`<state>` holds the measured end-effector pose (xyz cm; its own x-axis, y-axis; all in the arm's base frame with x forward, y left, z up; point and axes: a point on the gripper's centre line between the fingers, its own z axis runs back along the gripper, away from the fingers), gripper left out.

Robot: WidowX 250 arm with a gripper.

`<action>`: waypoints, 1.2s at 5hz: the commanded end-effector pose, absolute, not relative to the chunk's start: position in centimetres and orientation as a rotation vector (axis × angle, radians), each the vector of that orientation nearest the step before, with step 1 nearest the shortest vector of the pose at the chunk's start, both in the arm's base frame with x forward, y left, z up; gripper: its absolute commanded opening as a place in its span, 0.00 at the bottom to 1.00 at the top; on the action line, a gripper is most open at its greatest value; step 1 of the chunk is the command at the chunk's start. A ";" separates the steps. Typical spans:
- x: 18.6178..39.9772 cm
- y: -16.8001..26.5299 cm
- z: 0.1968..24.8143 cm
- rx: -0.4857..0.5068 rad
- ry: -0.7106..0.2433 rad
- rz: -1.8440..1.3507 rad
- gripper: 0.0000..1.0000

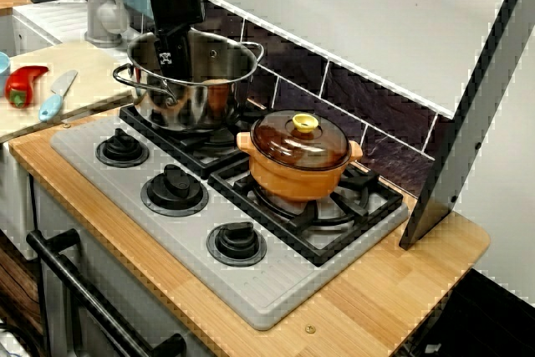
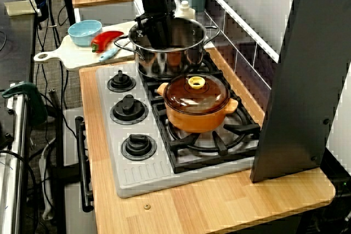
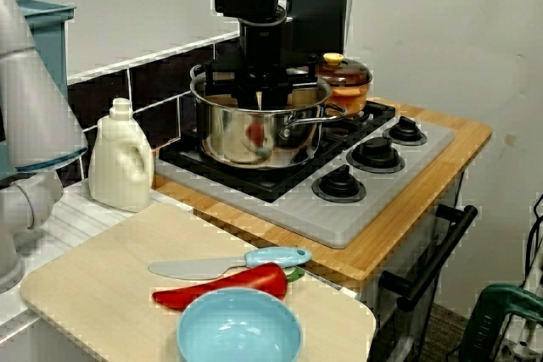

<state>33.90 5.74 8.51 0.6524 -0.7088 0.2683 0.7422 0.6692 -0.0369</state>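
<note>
From my remote station I saw the gripper [image 1: 171, 58] lowered straight down into a shiny steel pot [image 1: 196, 104]. The pot's wall rose around the fingers on every side. In the view from the stove's front, the view from the stove's far end and the view from across the cutting board, the rim hid the fingertips, so I could not tell whether they were apart, together or clamped on anything. The steel pot stood directly beneath and around the gripper on a black burner grate [image 1: 194, 144] at the back of a grey stove top [image 1: 276, 294]. Near the gripper, on the neighbouring grate, sat an orange pot [image 1: 297, 180] under a brown glass lid [image 1: 301, 144] with a yellow knob, close to the steel pot but apart from it. On the gripper's open side, away from the tiled wall [image 1: 351, 94], three black dials [image 1: 174, 191] ran in a row along the stove's front. Farther off, on the side opposite the orange pot, lay a pale cutting board [image 3: 93, 294] with a blue-handled knife [image 3: 229, 263], a red pepper [image 3: 221, 287] just beside it, and a light blue bowl [image 3: 239, 336]. A white jug-shaped bottle [image 3: 120, 163] stood by the wall between the board and the stove.
</note>
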 end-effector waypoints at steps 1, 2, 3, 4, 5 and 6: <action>34.5 5.8 10.0 -0.095 -0.288 -0.825 1.00; 34.6 5.7 9.7 -0.094 -0.288 -0.819 1.00; 34.8 5.5 9.4 -0.084 -0.289 -0.817 1.00; 34.9 5.5 9.4 -0.085 -0.293 -0.811 1.00; 34.7 5.3 8.8 -0.075 -0.294 -0.809 1.00; 34.7 5.1 8.4 -0.065 -0.297 -0.806 1.00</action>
